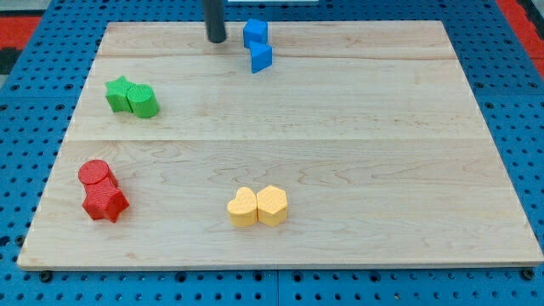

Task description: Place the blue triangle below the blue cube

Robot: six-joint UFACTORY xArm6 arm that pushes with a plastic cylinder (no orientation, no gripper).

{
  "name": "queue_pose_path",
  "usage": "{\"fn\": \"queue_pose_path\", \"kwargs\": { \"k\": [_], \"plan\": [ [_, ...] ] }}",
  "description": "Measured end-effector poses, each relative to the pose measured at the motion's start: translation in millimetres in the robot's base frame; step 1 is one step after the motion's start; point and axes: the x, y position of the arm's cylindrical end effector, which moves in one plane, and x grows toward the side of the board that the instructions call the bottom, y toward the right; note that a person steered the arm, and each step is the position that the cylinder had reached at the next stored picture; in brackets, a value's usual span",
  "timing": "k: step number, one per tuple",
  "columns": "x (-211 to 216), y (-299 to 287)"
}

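The desk [340, 170] is a pale wooden board lying on a blue pegboard surface [518, 102], and it carries 8 small blocks in 4 pairs.

My tip [217, 40] rests near the view's top edge of the desk, a little left of centre. It stands just to the view's left of the blue pair, level with the upper one, with a clear gap between them. There is no claw on this arm, only the straight dark rod, so nothing can be said about it being apart or together.

The blue cube [255, 33] sits near the view's top edge. The blue triangle [261, 58] lies directly below it, touching or almost touching its lower side and shifted very slightly toward the view's right.

At the view's left, the green star [120, 93] and the green cylinder [143, 101] sit side by side, touching. Lower on the left, the red cylinder [96, 174] sits against the red star [105, 202], which lies just below it. Near the view's bottom centre, the yellow heart [243, 207] and a 2nd yellow block [273, 205], whose shape is a hexagon, press together.
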Motion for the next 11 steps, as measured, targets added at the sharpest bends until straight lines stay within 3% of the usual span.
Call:
{"fn": "queue_pose_path", "kwargs": {
  "k": [1,5,9,11],
  "plan": [
    [0,28],
    [31,22],
    [25,76],
    [5,74]
  ]
}}
